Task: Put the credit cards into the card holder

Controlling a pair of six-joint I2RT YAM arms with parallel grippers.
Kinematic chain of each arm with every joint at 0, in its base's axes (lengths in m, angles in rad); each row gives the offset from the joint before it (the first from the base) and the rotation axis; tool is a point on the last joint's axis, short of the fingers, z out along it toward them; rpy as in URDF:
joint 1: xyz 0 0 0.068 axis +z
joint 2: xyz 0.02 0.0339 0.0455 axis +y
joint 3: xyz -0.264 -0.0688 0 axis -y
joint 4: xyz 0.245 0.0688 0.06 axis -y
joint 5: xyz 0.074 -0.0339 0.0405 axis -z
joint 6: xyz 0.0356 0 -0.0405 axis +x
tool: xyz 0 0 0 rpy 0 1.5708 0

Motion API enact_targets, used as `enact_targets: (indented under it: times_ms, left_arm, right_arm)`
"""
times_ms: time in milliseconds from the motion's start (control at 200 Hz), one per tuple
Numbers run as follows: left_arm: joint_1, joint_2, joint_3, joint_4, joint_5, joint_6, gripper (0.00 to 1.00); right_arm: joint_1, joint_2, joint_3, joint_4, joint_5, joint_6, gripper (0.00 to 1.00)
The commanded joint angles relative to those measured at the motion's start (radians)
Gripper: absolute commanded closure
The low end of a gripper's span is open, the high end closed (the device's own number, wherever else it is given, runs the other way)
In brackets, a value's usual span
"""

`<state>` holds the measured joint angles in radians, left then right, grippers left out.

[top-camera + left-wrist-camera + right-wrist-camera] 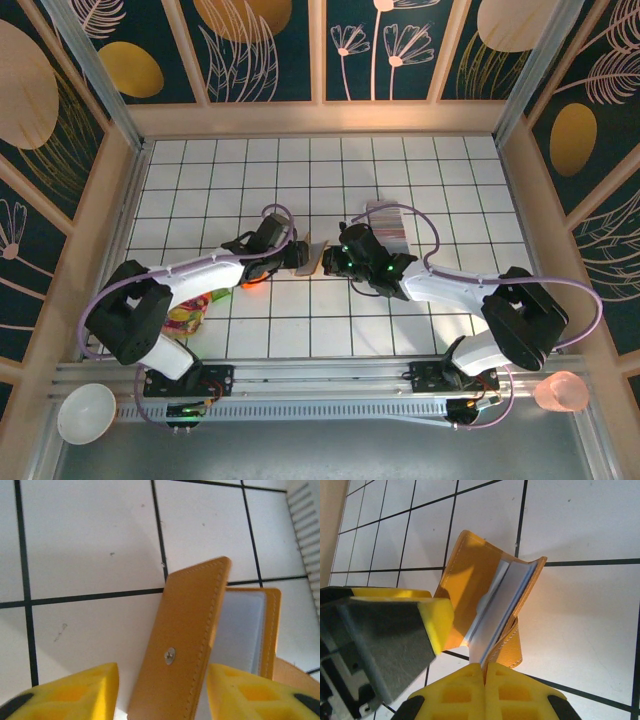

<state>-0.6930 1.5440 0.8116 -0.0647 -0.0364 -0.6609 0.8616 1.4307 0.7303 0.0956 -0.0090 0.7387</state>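
1. The card holder (312, 255) stands on edge at the middle of the white tiled bench (250, 170), right between the two pincers.
2. In the left wrist view, the holder's tan cover (192, 640) rises toward the camera. It has a small metal stud on it, and the pale inside (240, 630) shows to its right.
3. The left pincer (162, 672) is partly open with the cover between its yellow fingers (85, 690). A sliver of bench shows beside one finger, and the other sits just at the cover's edge (no squeeze can be seen).
4. The right pincer (464, 647) has its fingers drawn close together on the lower corner of one cover of the holder (470, 580), which is open like a book, and appears to pinch it. Pale leaves show between the covers.
5. From above, the left pincer (292, 256) and the right pincer (335, 262) face each other across the holder.
6. The credit cards (385, 215) stand in a row on edge just behind the right arm, apart from the holder.
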Motion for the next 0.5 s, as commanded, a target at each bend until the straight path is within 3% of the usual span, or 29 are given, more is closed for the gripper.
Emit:
enact_targets:
  times_ms: [0,125,295,425,495]
  left_arm:
    - [0.01,0.027,0.027,-0.023,-0.003,0.012,0.68]
    - [0.01,0.025,0.015,-0.015,0.027,-0.006,0.82]
    - [0.01,0.002,-0.055,0.06,0.138,-0.081,0.94]
    - [0.009,-0.007,-0.123,0.125,0.161,-0.146,0.93]
    - [0.009,0.002,-0.133,0.129,0.145,-0.16,0.91]
  right_arm:
    - [-0.017,-0.032,0.005,-0.028,0.021,-0.02,1.0]
    - [-0.047,-0.029,-0.006,-0.05,0.021,-0.035,1.0]
    - [-0.101,-0.006,0.012,-0.098,0.04,-0.079,1.0]
    - [-0.131,0.041,0.038,-0.131,0.049,-0.106,1.0]
    - [-0.13,0.068,0.072,-0.174,0.05,-0.121,0.93]
